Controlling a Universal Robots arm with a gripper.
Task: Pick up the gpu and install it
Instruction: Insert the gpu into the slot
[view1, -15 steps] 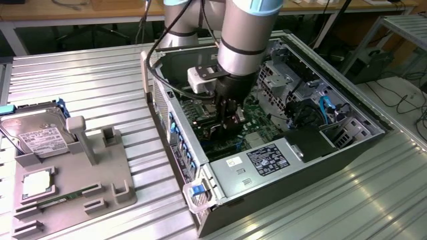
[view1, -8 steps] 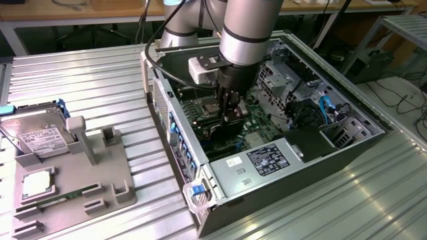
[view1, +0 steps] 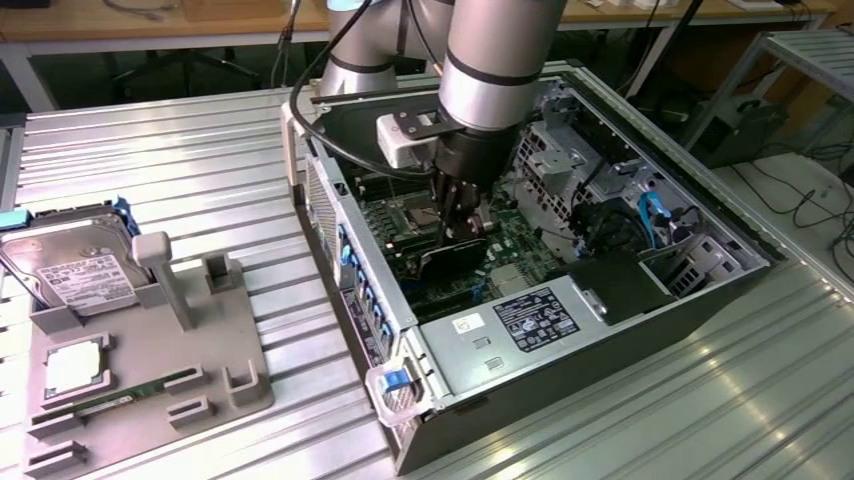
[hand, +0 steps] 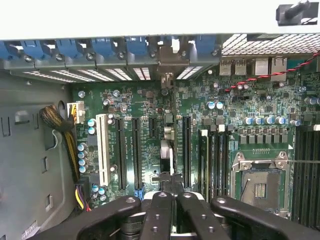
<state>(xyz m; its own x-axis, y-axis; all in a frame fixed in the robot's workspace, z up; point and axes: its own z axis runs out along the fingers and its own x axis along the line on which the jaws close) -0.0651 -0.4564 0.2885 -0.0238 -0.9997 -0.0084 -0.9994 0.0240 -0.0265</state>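
While the arm reaches down into the open computer case (view1: 694, 300), its claw (view1: 461, 232) is pressed together, pinching the gpu (view1: 451, 262) edge-on; the card hangs directly below the fingers, over the motherboard (hand: 145, 100) slots.

The gpu (view1: 451, 262) is a thin flat card with a dark face. It stands on its edge inside the open computer case (view1: 694, 300), over the green motherboard (view1: 514, 262). In the wrist view the card (hand: 167, 150) is seen from its edge, as a narrow strip running between the long black expansion slots (hand: 136, 152). Its silver metal bracket end (hand: 167, 80) reaches the rear wall of the case, among the blue slot clips (hand: 112, 47). The card stands upright, not tilted.
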